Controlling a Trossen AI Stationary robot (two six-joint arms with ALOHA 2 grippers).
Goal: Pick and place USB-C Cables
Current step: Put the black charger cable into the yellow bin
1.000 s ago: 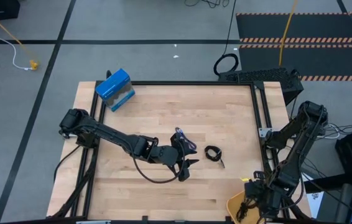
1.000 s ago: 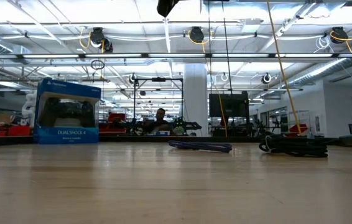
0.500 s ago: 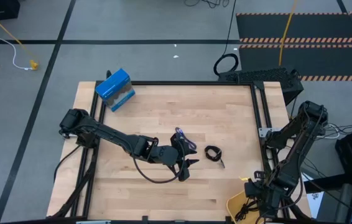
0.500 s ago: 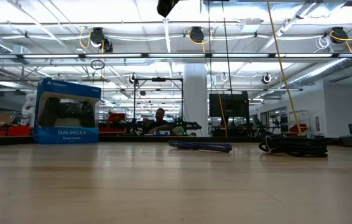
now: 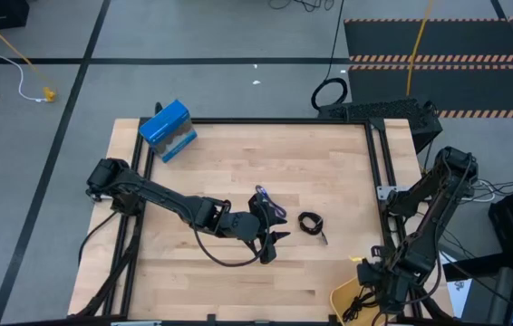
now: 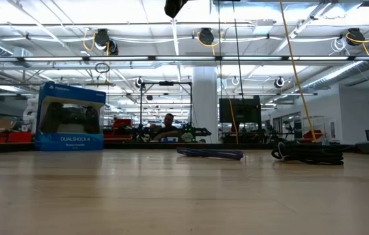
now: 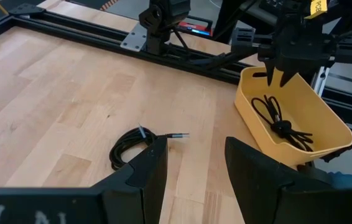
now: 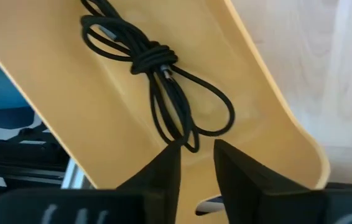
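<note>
Table unchanged: both cables and arms have stayed put.

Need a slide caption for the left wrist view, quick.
Left gripper open above coiled black cable; right gripper over yellow bin holding another black cable.

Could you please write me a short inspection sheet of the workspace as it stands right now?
Surface: wooden table inside a black frame.
Job's things: one black USB-C cable lies knotted in the yellow bin; a second black cable lies coiled on the table; the blue-purple cable lies beside the left gripper.
Clutter: blue box at the far left corner.
Grippers: left gripper open, mid-table, holding nothing; right gripper closing above the bin, holding nothing.
Cables: black robot wiring loops under the left arm.
Surroundings: long yellow cord hanging from the ceiling; a person far behind the table.
</note>
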